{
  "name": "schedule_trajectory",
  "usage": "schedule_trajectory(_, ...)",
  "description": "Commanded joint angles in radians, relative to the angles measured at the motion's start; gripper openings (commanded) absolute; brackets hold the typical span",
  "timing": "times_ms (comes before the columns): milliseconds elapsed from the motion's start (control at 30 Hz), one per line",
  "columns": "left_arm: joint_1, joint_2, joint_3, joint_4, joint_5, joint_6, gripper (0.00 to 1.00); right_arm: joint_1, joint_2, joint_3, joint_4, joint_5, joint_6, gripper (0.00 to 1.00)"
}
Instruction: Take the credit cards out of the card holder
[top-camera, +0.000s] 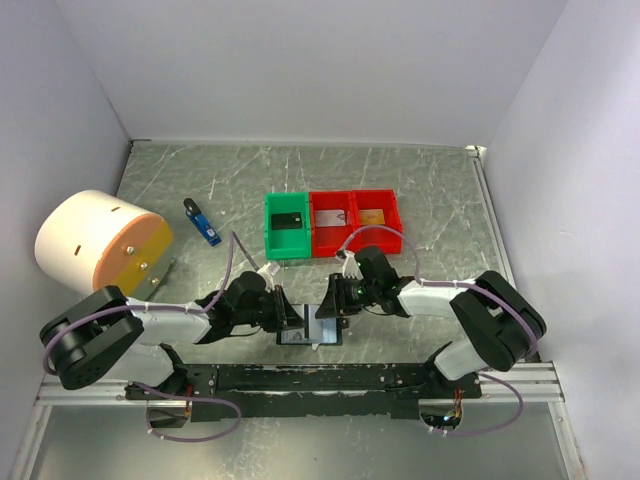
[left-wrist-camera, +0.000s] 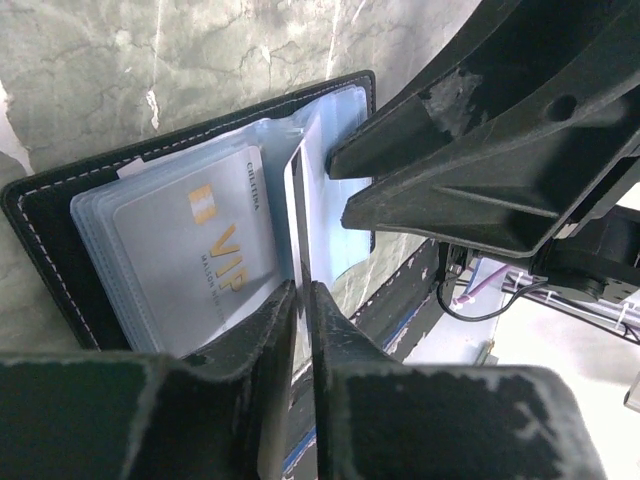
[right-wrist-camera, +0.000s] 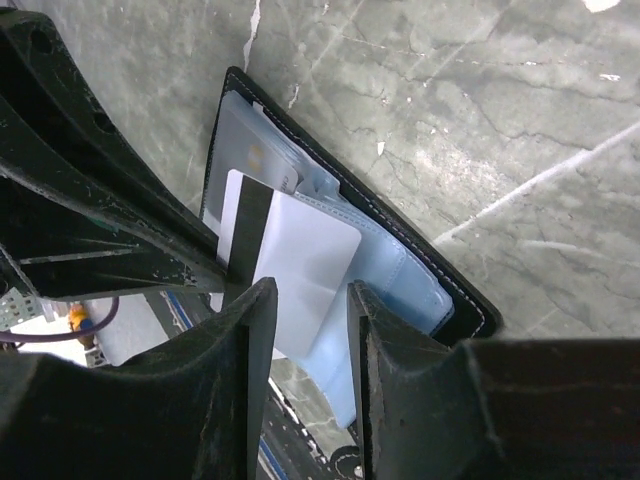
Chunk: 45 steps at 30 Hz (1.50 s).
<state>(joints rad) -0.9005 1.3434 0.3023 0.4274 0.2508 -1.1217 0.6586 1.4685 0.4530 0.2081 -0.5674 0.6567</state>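
Observation:
The card holder (top-camera: 310, 335) lies open on the table between my two grippers, a black wallet (left-wrist-camera: 45, 235) with pale blue sleeves. A silvery credit card (left-wrist-camera: 195, 250) marked VIP sits in a sleeve. A white card with a black stripe (right-wrist-camera: 300, 255) sticks out of the sleeves, seen edge-on (left-wrist-camera: 297, 215) in the left wrist view. My left gripper (left-wrist-camera: 302, 288) is slightly open around the striped end of it. My right gripper (right-wrist-camera: 312, 290) stands open, its jaws astride the card's free corner and a blue sleeve (right-wrist-camera: 400, 280), touching neither.
Behind the wallet stand a green bin (top-camera: 288, 226) and two red bins (top-camera: 332, 222) (top-camera: 376, 216), each with a card in it. A blue and black stick (top-camera: 203, 222) and a white and orange drum (top-camera: 95, 245) lie at the left. The black rail (top-camera: 300, 378) runs just in front.

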Motion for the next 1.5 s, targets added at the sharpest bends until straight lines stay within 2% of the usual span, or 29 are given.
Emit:
schedule_trajectory(0,-0.005,0.023,0.018,0.077,0.021,-0.001,0.26,0.006,0.047,-0.021,-0.012,0.011,-0.041,0.35)
schedule_trajectory(100,-0.006,0.045,0.008,0.137,0.029,-0.021,0.33,0.006,0.06,-0.027,-0.018,0.017,-0.052,0.35)
schedule_trajectory(200,-0.005,0.076,0.01,0.176,0.041,-0.033,0.33,0.004,0.064,-0.027,-0.025,0.02,-0.058,0.35)
schedule_trajectory(400,-0.005,0.088,0.0,0.205,0.035,-0.046,0.26,0.005,0.062,-0.028,-0.041,0.037,-0.067,0.34)
schedule_trajectory(567,-0.006,0.039,-0.018,0.164,0.005,-0.047,0.18,0.005,0.058,-0.019,-0.066,0.066,-0.071,0.34)
schedule_trajectory(733,-0.008,-0.023,-0.011,0.055,-0.027,-0.023,0.07,0.003,0.044,-0.006,-0.109,0.104,-0.078,0.34)
schedule_trajectory(1067,-0.007,-0.16,0.04,-0.187,-0.1,0.035,0.07,0.003,-0.091,0.032,-0.204,0.164,-0.056,0.34)
schedule_trajectory(1200,-0.011,-0.268,0.015,-0.226,-0.128,0.011,0.07,0.005,-0.179,0.066,-0.259,0.194,-0.036,0.34)
schedule_trajectory(1333,-0.011,-0.369,0.029,-0.335,-0.186,0.025,0.07,0.01,-0.234,0.069,-0.227,0.159,-0.008,0.34)
schedule_trajectory(1467,-0.011,-0.426,0.062,-0.452,-0.256,0.036,0.07,0.056,-0.217,0.08,-0.164,0.142,0.008,0.33)
